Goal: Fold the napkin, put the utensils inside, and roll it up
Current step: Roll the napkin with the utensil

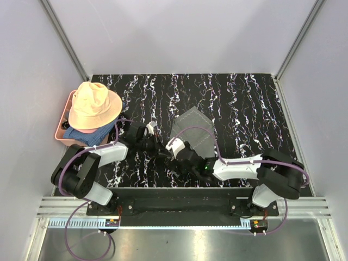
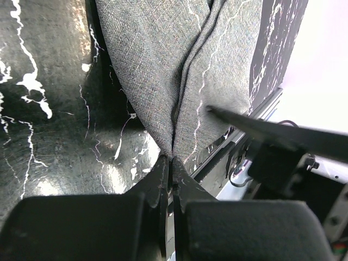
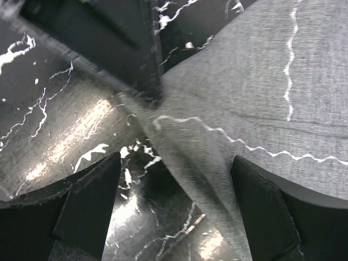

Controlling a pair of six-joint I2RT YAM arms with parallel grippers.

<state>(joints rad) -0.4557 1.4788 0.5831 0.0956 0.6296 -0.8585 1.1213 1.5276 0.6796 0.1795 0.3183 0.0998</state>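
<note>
The left tool (image 2: pixel 169 161) was pinched tight on a corner of the napkin (image 2: pixel 157 54) — its two fingers pressed together, with the grey cloth drawn up between them into a raised fold. Just beside it the right tool (image 3: pixel 174 187) stood wide, the same lifted edge running between its fingers (not gripped, as far as I could see). From above, the two tools met at the napkin's near-left corner. The rest of the cloth lay spread on the black marbled bench (image 1: pixel 244 103), about mid-width and close to the arms. Off at the bench's left edge a peach hat (image 1: pixel 93 106) sat over a blue cloth (image 1: pixel 87 135) in a pink tray (image 1: pixel 61 135).
</note>
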